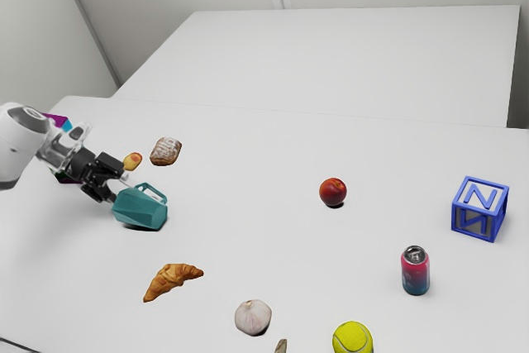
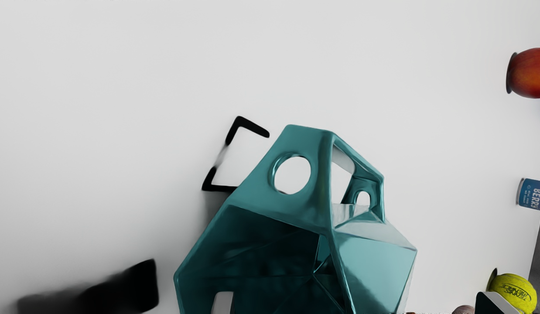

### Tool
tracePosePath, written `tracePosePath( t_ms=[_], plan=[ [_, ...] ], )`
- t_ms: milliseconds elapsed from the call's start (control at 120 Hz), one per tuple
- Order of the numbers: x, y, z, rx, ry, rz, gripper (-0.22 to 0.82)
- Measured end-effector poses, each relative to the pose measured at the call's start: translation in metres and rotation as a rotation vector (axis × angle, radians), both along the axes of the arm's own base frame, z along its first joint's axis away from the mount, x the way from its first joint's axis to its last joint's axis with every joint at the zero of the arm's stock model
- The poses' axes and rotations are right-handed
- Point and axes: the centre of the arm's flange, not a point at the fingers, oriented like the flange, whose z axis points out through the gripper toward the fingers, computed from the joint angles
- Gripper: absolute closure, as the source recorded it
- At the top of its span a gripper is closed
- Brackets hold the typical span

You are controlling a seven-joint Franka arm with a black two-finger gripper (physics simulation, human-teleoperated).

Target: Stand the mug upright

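Nearest the wrist camera, the gripper (image 2: pixel 357 303) is seen with its fingers wide apart, one tip over the teal faceted mug's (image 1: pixel 139 208) dark hollow and the other past its outer wall; nothing is gripped. The mug is laid on its side on the white table (image 1: pixel 248 229), just beside the hand, its mouth apparently turned towards the gripper and its handle (image 1: pixel 153 190) raised.

If the wall were pinched off-centre or only at the rim, the mug could be made to pivot or slip when lifted. Its slanted facets could also let it be squeezed out sideways, and with too little turn of the wrist it might be set down on an edge and topple back.

The sugar-dusted pastry (image 1: pixel 165 151) and croissant (image 1: pixel 173 281) are placed near enough to be knocked by a wide swing. Farther off are seen the garlic bulb (image 1: pixel 253 317), red fruit (image 1: pixel 333 192), tennis ball (image 1: pixel 353 339), berry drink can (image 1: pixel 415 271) and blue-framed letter block (image 1: pixel 479 208).
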Motion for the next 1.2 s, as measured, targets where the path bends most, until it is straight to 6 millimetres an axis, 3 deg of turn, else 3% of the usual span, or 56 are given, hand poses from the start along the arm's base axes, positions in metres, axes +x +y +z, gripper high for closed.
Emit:
tracePosePath(
  t_ms=[158, 417, 467, 617, 725, 867, 1067, 1200],
  plan=[
    [-0.006, 0.000, -0.001, -0.069, -0.060, -0.014, 0.00],
    [-0.012, -0.018, -0.008, -0.150, -0.122, -0.048, 0.02],
    [-0.011, -0.020, -0.008, -0.158, -0.135, -0.054, 0.09],
    [-0.008, -0.025, -0.006, -0.169, -0.170, -0.073, 0.46],
    [-0.007, -0.028, 0.000, -0.171, -0.193, -0.089, 0.61],
    [-0.007, -0.029, 0.002, -0.176, -0.210, -0.103, 0.71],
    [-0.005, -0.033, 0.003, -0.176, -0.228, -0.123, 0.76],
    [0.003, -0.043, 0.017, -0.172, -0.261, -0.146, 0.77]
  ],
)
